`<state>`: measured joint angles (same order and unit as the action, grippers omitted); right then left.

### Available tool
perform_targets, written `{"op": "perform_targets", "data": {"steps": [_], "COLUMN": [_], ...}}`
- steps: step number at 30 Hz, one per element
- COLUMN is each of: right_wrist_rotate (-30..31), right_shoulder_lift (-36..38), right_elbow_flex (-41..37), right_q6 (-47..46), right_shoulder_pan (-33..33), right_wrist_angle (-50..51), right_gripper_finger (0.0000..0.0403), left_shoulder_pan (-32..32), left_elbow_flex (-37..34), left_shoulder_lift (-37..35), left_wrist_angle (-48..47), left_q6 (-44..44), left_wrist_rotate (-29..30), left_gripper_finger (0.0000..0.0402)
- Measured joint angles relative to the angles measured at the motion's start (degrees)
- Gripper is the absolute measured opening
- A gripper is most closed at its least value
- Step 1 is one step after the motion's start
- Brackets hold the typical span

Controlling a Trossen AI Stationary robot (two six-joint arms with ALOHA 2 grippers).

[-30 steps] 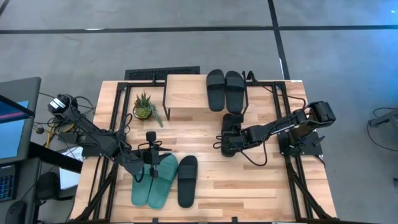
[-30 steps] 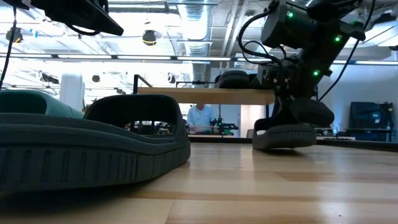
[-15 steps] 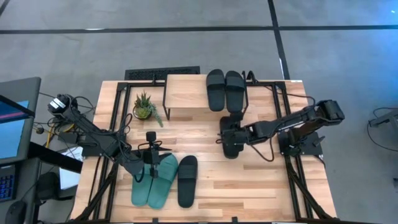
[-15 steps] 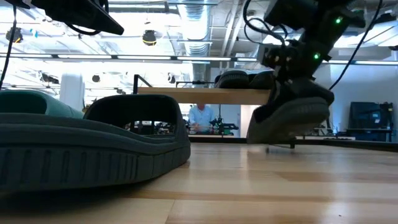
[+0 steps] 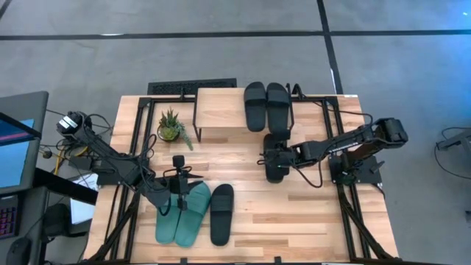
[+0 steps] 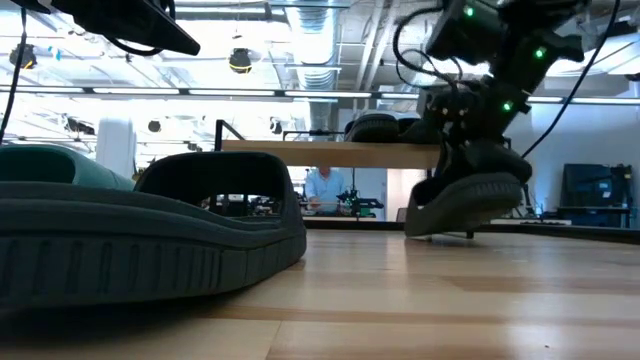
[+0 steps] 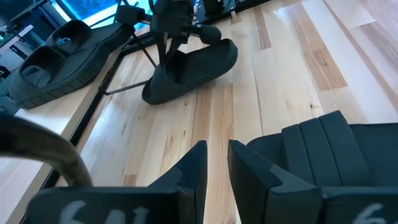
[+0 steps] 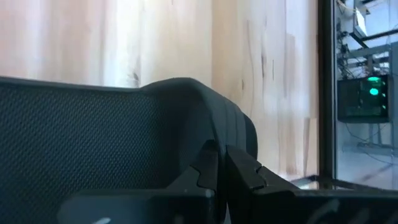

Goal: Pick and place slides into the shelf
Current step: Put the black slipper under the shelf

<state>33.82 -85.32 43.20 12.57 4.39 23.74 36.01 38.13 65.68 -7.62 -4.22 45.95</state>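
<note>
Now the right pincer (image 5: 274,156) is clamped on a matte black slide sandal (image 5: 274,156), tilted with one end lifted off the wooden surface (image 5: 324,213). Its long axis points toward the low wood-topped shelf (image 5: 221,110), which lies just beyond (this arm is nearer). Compared with a second ago, the sandal sits closer to the shelf. The left pincer (image 7: 216,163), slightly parted and empty, waits over the teal-green slide pair (image 5: 182,213).

Wooden tabletop (image 5: 309,213): shelf (image 5: 221,110) at far edge carrying a black pair (image 5: 266,105); plant (image 5: 171,125) far-left; teal pair (image 5: 184,213) and black slide (image 5: 221,213) near-left.
</note>
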Motion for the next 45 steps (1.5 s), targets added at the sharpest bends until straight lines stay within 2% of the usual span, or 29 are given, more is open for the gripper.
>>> {"op": "perform_targets", "data": {"steps": [6, 20, 30, 40, 45], "right_wrist_rotate": [0.4, -0.1, 0.8, 2.9, 3.9], "right_shoulder_lift": [0.0, 0.0, -0.1, -0.1, -0.1], "right_elbow_flex": [-2.3, -2.4, -2.4, -2.5, -2.5], "right_q6": [0.0, -0.5, -2.2, -2.9, -3.3], "right_shoulder_pan": [-0.4, -0.3, -0.3, 0.8, 1.5], "right_wrist_angle": [-4.4, -4.6, -4.4, -3.9, -3.9], "right_gripper_finger": [0.0, 0.0, 0.0052, 0.0006, 0.0032], "left_shoulder_pan": [0.0, 0.0, 0.0, 0.0, 0.0], "left_elbow_flex": [0.0, 0.0, 0.0, 0.0, 0.0], "left_shoulder_lift": [0.0, 0.0, 0.0, 0.0, 0.0], "left_wrist_angle": [0.2, 0.9, 0.9, 0.8, 0.9], "left_q6": [0.4, 0.9, 0.9, 1.0, 1.0], "left_wrist_rotate": [1.0, 1.0, 1.0, 1.0, 1.0], "left_gripper_finger": [0.0055, 0.0055, 0.0055, 0.0055, 0.0055]}}
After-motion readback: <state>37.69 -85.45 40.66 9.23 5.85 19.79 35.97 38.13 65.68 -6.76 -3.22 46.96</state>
